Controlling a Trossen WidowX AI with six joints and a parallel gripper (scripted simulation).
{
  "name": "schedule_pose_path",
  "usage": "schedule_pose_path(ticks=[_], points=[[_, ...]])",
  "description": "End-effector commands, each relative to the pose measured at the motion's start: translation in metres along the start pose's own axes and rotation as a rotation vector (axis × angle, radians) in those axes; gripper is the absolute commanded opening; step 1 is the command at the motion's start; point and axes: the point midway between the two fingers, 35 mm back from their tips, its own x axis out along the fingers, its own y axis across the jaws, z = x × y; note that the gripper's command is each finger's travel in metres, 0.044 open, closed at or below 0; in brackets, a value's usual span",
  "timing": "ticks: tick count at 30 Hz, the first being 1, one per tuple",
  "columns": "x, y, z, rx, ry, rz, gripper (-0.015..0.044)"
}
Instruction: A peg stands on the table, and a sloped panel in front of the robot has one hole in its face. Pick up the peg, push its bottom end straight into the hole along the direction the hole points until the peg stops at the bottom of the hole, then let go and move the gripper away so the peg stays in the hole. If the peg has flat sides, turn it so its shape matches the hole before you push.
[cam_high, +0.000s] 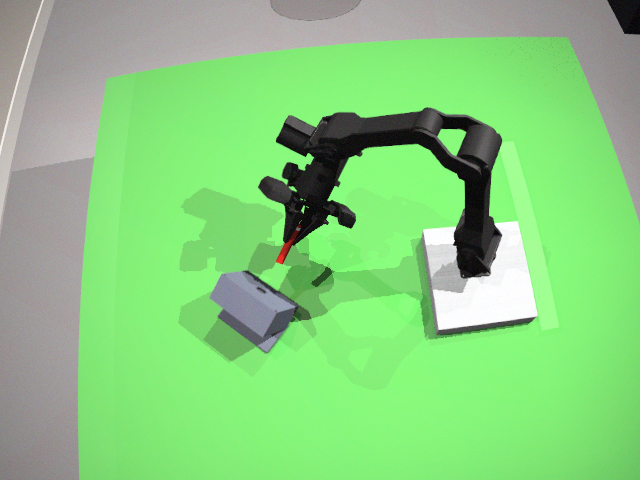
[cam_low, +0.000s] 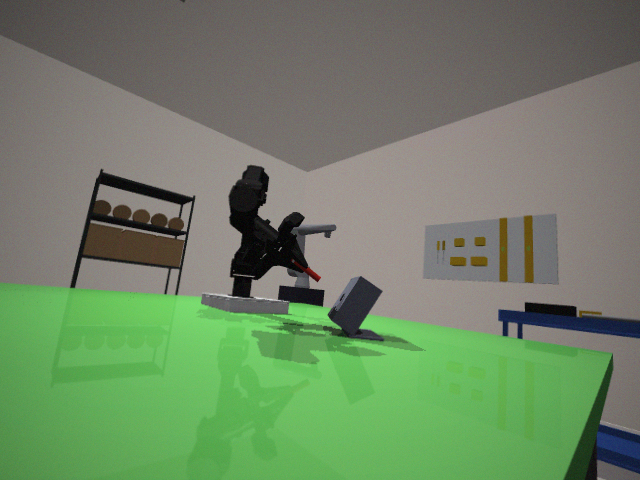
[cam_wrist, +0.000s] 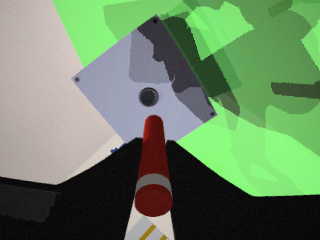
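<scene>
My gripper (cam_high: 292, 238) (cam_low: 303, 268) (cam_wrist: 154, 146) is shut on the red peg (cam_high: 286, 251) (cam_low: 312, 273) (cam_wrist: 155, 150), a round rod with a grey band near its top end. The peg is tilted, held in the air with its bottom end pointing down toward the panel. The grey-blue sloped panel (cam_high: 248, 305) (cam_low: 357, 304) (cam_wrist: 110, 80) stands on a thin foot. Its round dark hole (cam_high: 261, 290) (cam_wrist: 148, 97) is in the upper face. In the wrist view the peg's bottom end appears just below the hole; in the top and exterior views there is a gap between peg and panel.
The arm's base stands on a white block (cam_high: 485, 304) (cam_low: 248, 304) on the green table (cam_high: 361, 423) (cam_low: 155, 413). Arm shadows fall on the table and on part of the panel face. A shelf rack (cam_low: 135, 219) and a blue bench (cam_low: 568, 322) stand beyond the table.
</scene>
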Motion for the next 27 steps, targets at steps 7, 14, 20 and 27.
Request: schedule_pose_path(ticks=[7, 14, 20, 27], points=[[0.011, -0.002, 0.002, 0.034, 0.008, 0.015, 0.0000], [0.018, -0.001, 0.003, 0.047, 0.010, 0.029, 0.0000], [0.024, 0.000, 0.004, 0.058, 0.012, 0.041, 0.0000], [0.029, 0.000, 0.005, 0.068, 0.015, 0.052, 0.0000]])
